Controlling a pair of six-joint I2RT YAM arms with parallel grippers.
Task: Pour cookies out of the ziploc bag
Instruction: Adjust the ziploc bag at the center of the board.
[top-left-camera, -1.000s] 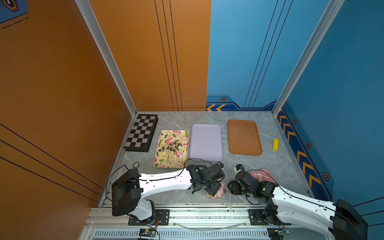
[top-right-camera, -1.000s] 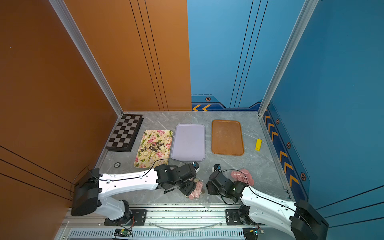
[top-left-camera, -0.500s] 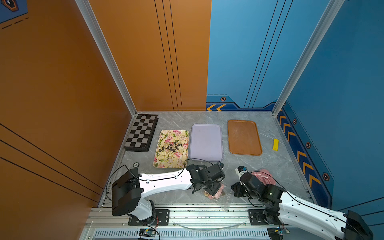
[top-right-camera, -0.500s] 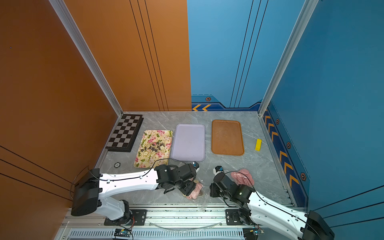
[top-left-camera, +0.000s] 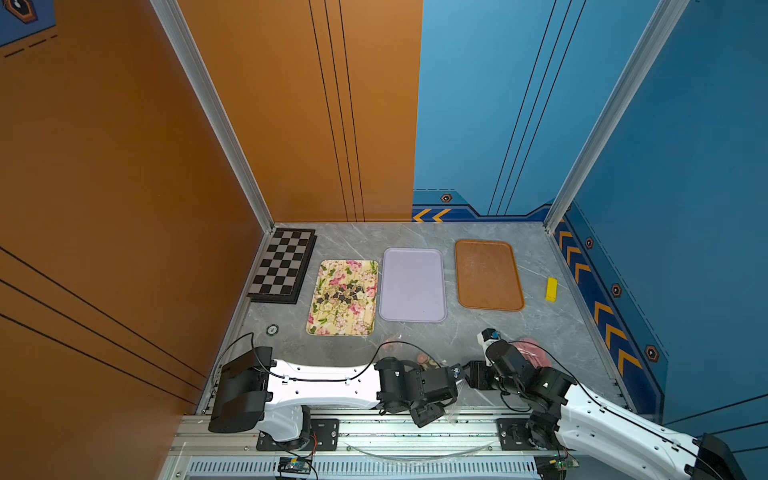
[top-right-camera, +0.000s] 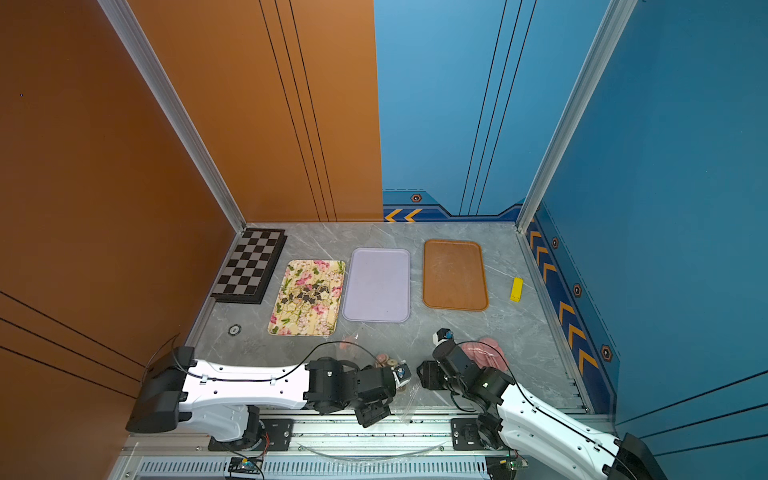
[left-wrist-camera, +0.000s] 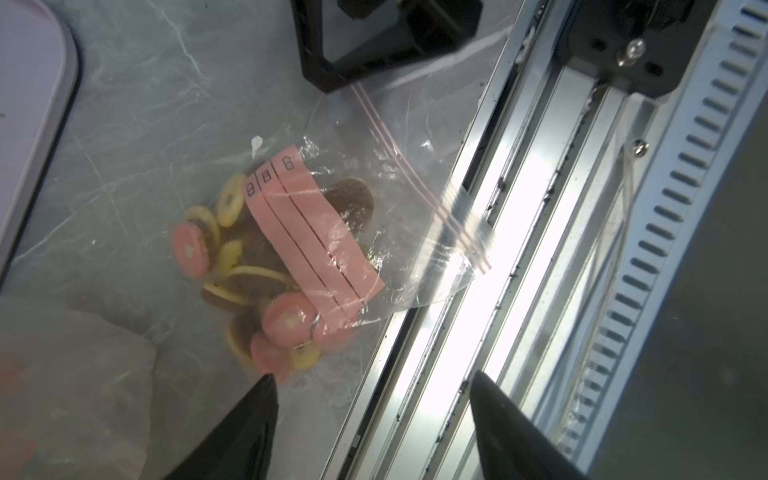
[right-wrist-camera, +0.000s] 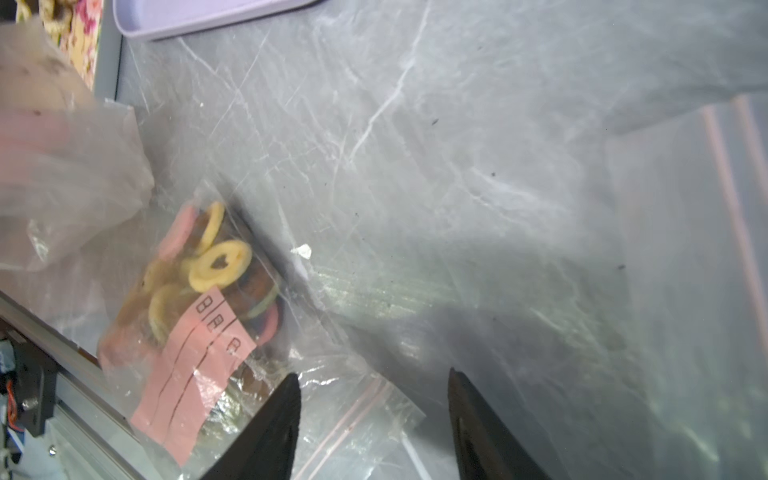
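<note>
— Grey table (top-left-camera: 453, 328), right by the front rail. Where's the ziploc bag (left-wrist-camera: 320, 232)?
— Lying flat there, between both arms, with the cookies (left-wrist-camera: 232, 266) inside it.
— Is the left gripper (left-wrist-camera: 372, 380) holding it?
— No, its fingers are wide apart, just beside the bag. The right gripper (right-wrist-camera: 372, 376) gapes too, over the zip end.

This is a robotics lab test cell, built as a staged booth rather than a lived-in room. Printed orange wall panels (top-left-camera: 291, 124) and blue wall panels (top-left-camera: 478, 104) with chevron markings are framed by aluminium posts (top-left-camera: 216, 116) around a grey marble-patterned tabletop (top-left-camera: 436, 232). Along the near edge an aluminium rail (top-left-camera: 415, 432) carries a white left arm (top-left-camera: 324, 382) and right arm (top-left-camera: 615, 428), with loose cables and a bare circuit board (top-left-camera: 294, 463). A chessboard (top-left-camera: 284, 266) and three trays sit in a row at the far side like props.
</note>
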